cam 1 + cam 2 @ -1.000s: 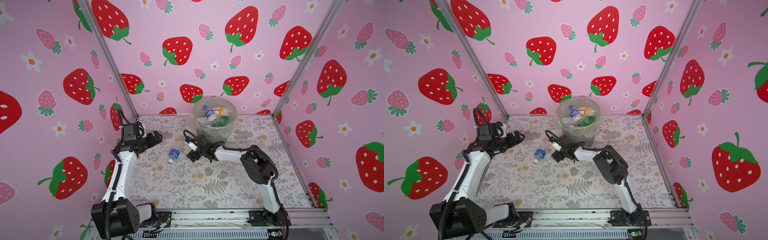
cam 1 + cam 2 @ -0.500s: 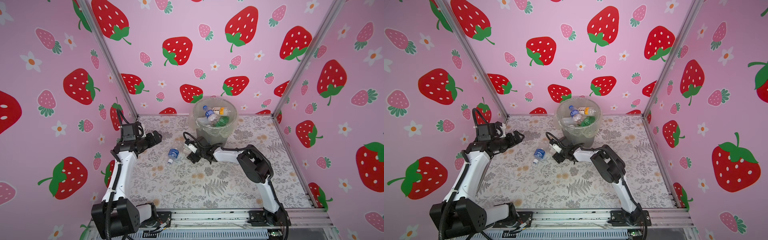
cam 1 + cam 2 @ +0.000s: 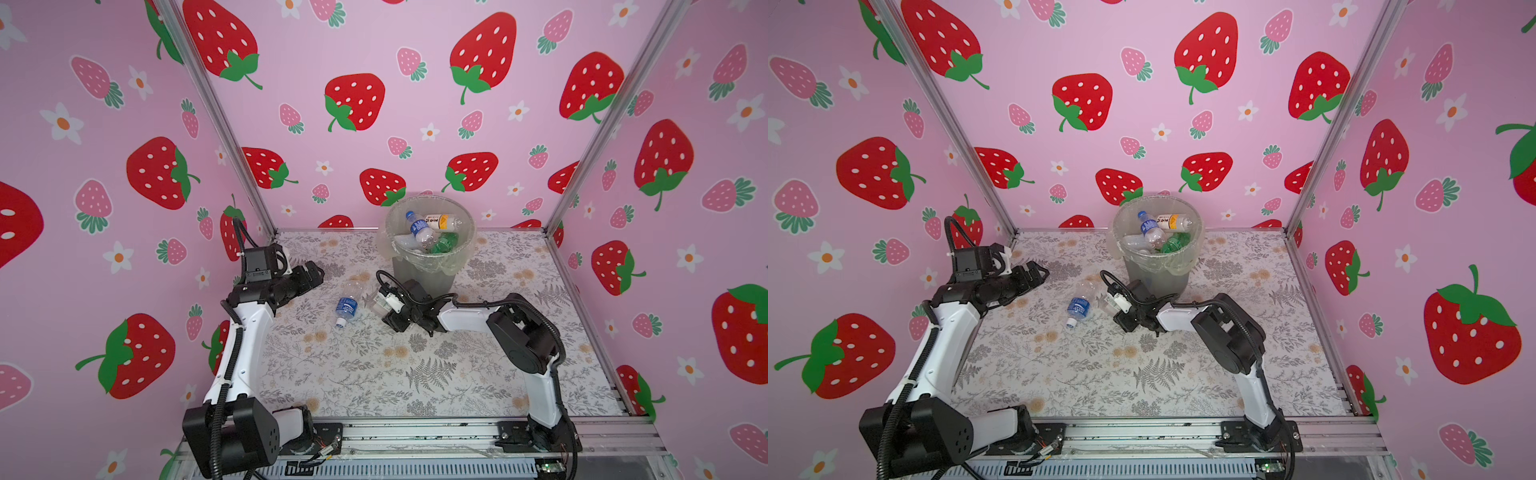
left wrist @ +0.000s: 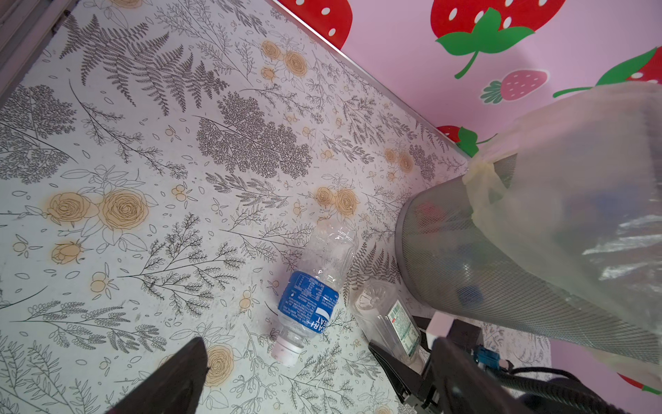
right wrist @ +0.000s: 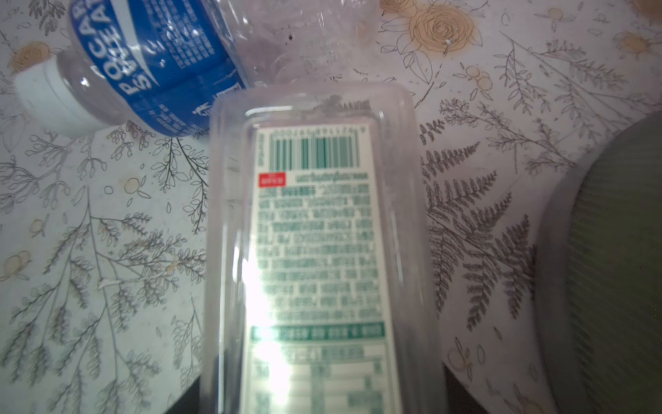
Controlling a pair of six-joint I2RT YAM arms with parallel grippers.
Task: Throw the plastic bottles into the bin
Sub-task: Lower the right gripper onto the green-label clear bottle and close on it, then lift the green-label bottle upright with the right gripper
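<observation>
Lying on its side on the table [image 3: 374,374], the green-label bottle [image 5: 315,233] sits btwn the right gripper [image 3: 380,305] jaws, base poking out past the tips. Jaws flank it close, but can't tell if they actually press it. Blue-label bottle [image 3: 347,308] lies at that gripper's 9 o'clock, right against the first bottle's base. Bin [image 3: 419,278], w/ several binned bottles [image 3: 424,232] inside, stands just at its 1 o'clock. Left gripper [image 3: 316,275] is spread wide, empty, at 10 o'clock, apart from both.

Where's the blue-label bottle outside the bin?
In both top views the blue-label bottle lies on the table left of the clear bottle in the right hand, near the bin.
</observation>
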